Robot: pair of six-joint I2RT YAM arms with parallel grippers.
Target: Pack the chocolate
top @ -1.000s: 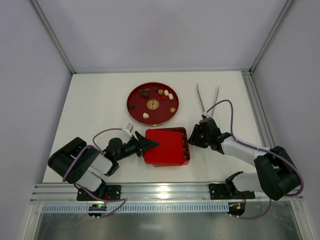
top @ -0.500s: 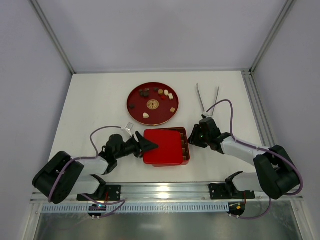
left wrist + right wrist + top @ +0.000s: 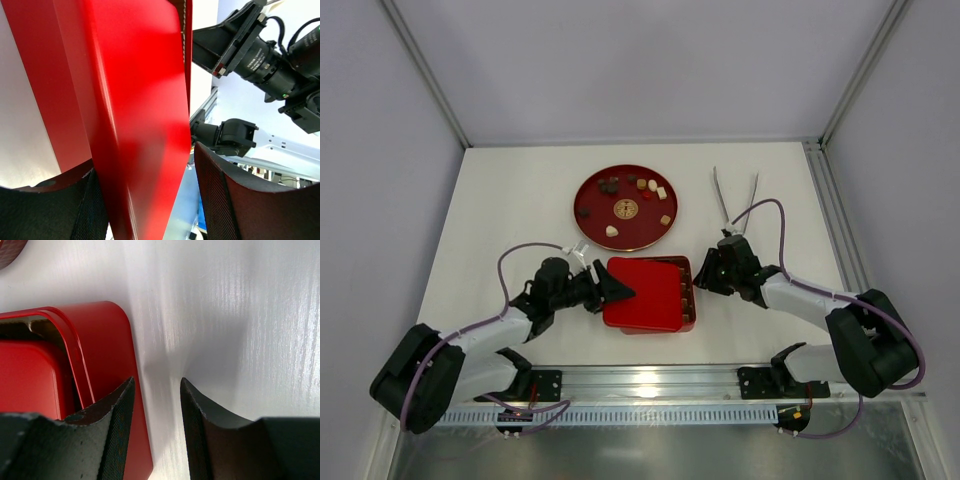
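The chocolate (image 3: 610, 185) lies as several dark, tan and white pieces on a round red plate (image 3: 582, 190) at the back. In front of it stands the red box (image 3: 691, 292), mostly covered by its flat red lid (image 3: 645, 293), which sits shifted to the left. My left gripper (image 3: 612, 290) straddles the lid's left edge. In the left wrist view the lid (image 3: 135, 100) leans on one finger, with a gap to the other finger (image 3: 225, 200). My right gripper (image 3: 705, 278) is open at the box's right wall (image 3: 107, 340), with bare table between its fingers (image 3: 120, 415).
Metal tongs (image 3: 735, 200) lie on the table to the right of the plate. The right arm's cable (image 3: 775, 210) loops beside them. An aluminium rail (image 3: 650, 378) runs along the near edge, and walls close in the table on three sides.
The left arm has stretched out lower and flatter, and the lid's left edge has slid slightly leftward with it. The right arm has stayed put.
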